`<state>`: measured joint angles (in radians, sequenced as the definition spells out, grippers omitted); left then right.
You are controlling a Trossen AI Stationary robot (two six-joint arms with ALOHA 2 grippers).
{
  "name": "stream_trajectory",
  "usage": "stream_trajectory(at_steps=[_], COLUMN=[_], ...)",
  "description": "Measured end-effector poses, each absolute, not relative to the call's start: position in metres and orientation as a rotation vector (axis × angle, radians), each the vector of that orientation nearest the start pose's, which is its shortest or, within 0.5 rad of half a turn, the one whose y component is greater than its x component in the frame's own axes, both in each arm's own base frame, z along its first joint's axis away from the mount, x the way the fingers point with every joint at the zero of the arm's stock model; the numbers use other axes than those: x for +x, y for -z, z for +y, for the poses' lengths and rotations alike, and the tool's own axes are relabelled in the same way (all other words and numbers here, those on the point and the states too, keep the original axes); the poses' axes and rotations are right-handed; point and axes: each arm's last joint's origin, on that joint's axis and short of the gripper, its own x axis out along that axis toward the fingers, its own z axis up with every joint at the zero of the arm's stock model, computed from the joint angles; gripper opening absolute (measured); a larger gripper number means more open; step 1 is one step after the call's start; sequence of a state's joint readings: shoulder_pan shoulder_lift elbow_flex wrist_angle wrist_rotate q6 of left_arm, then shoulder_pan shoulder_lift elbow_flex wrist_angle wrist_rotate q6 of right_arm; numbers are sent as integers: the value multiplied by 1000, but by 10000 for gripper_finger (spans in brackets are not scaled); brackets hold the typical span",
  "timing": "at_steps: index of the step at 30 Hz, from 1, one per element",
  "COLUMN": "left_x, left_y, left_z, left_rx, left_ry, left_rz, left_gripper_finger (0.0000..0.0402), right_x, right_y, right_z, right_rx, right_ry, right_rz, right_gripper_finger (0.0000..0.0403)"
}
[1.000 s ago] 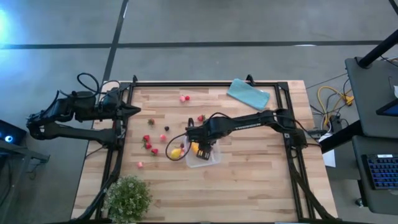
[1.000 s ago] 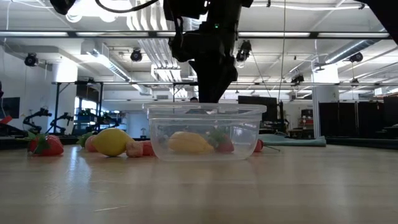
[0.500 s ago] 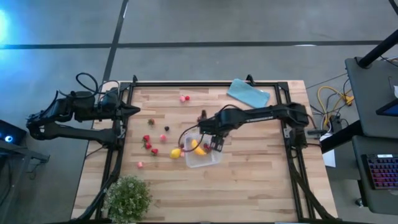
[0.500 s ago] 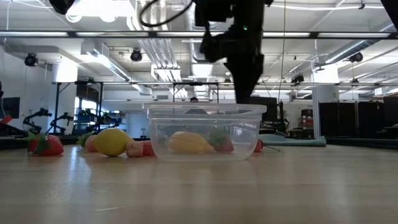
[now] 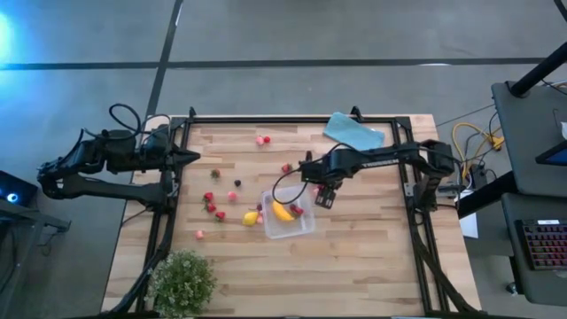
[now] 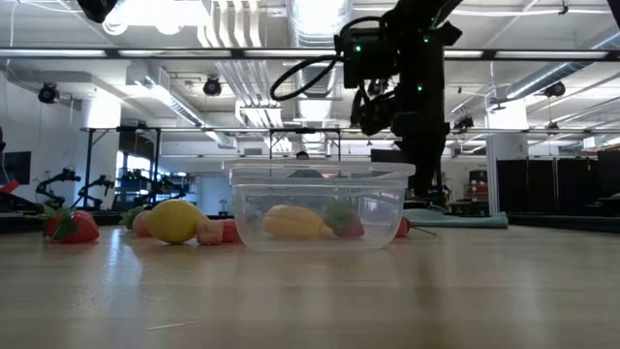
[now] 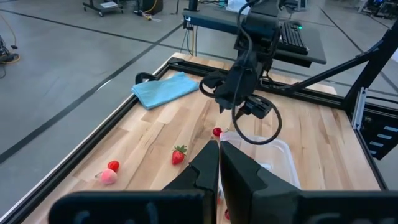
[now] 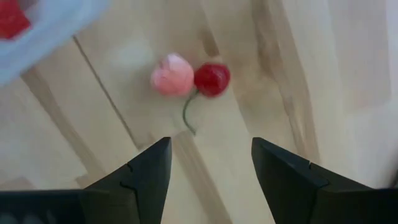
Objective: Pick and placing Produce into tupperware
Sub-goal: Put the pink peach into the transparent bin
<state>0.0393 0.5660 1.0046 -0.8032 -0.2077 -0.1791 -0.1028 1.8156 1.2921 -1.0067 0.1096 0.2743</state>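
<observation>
Writing can be read on the right arm. A wooden table (image 5: pixel 354 257) carries a clear tupperware (image 5: pixel 290 217) near its middle, holding a yellow banana (image 5: pixel 282 211) and a red strawberry (image 5: pixel 297 210). The low view shows these through the box's wall; the high view shows them from above.

The right gripper (image 5: pixel 324 196) hangs just beyond the tupperware's far right corner, fingers spread wide and holding nothing. Its wrist view shows the pink and red cherry pair (image 8: pixel 189 79) lying on the wood ahead of its fingers.

The left gripper (image 5: pixel 193 157) waits at the table's left edge, fingers closed together and empty.

A folded teal cloth (image 5: pixel 353 134) lies at the far edge. A leafy plant (image 5: pixel 182 283) stands at the near left corner.

A lemon (image 5: pixel 252 217) lies near the box's left side, with loose strawberries (image 5: pixel 211 207) scattered further left.
</observation>
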Motion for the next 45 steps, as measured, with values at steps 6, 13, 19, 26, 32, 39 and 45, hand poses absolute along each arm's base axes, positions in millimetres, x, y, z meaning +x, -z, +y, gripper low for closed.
stream_trajectory(at_steps=[6, 13, 19, 26, 32, 39, 45], left_x=[85, 88, 90, 90, 90, 90, 90], left_y=[-369, -368, -367, -367, -367, -367, -367], left_z=[9, 10, 10, 11, 11, 11, 11], left_rx=[-145, -142, -141, -135, -134, -130, -130], left_ry=[-280, -288, -289, -314, -320, -339, -339], left_rz=[350, 359, 366, 366, 365, 363, 364], left_gripper_finger=[0, 0, 0, 0, 0, 0, 0], right_x=[334, 333, 334, 332, 329, 329, 330], right_y=[-183, -174, -174, -172, -166, -163, -163], right_z=[-47, -65, -75, -79, -80, -79, -79], right_rx=[181, 169, 182, 170, 186, 193, 184], right_ry=[333, 283, 188, 132, 91, 51, 42], right_rz=[1472, 1492, 1463, 1467, 1462, 1444, 1436], right_gripper_finger=[215, 215, 215, 215, 215, 214, 211])
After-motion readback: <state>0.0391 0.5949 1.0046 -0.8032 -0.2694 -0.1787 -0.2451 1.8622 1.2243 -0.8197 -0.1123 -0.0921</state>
